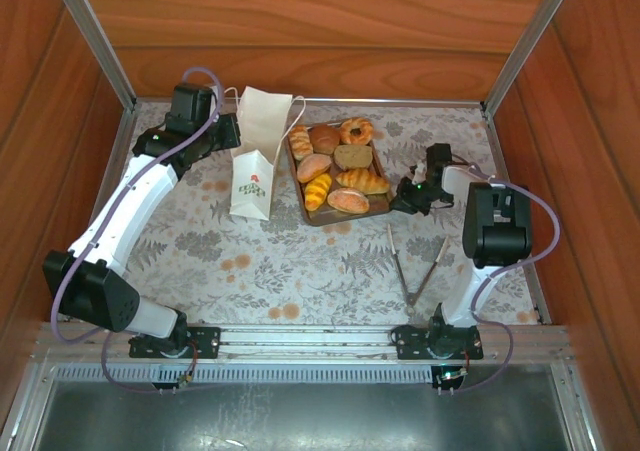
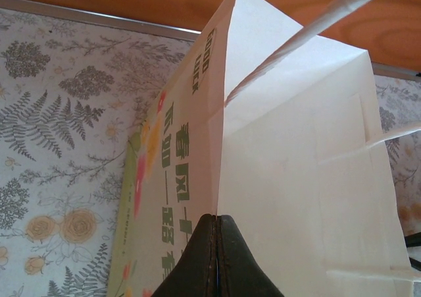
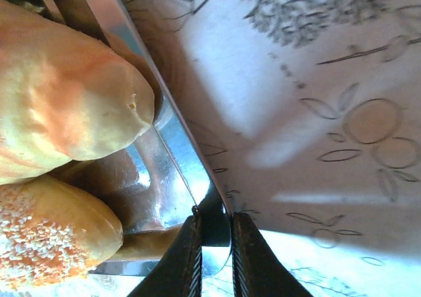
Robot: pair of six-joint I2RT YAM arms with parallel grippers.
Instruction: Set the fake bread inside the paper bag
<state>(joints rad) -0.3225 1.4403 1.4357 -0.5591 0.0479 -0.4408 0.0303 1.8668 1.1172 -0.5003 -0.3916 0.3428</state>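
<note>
Top external view: the left gripper (image 1: 232, 136) was up at the far left of the table (image 1: 250, 261), right against the bag (image 1: 252, 176), which stood just left of the tray (image 1: 345, 218). In the left wrist view its jaws were squeezed tight on a folded edge of the bag (image 2: 296, 178), so the left gripper (image 2: 215, 219) had that paper pinched, green lettering running down the printed side. All the bread (image 1: 338, 169) sat on the tray: striped croissants, brown rolls, pinkish buns and a ring donut at the far end. None of it was in the bag. The right gripper (image 1: 397, 199) was at the tray's right edge. In the right wrist view the jaws were closed down to a thin gap with the shiny tray rim (image 3: 164, 139) nipped between the fingers (image 3: 187, 257), and two buns (image 3: 66, 106) lay just inside. A pair of tongs (image 1: 420, 266) lay on the table near the right arm's base, the tips just in front of the right gripper.
</note>
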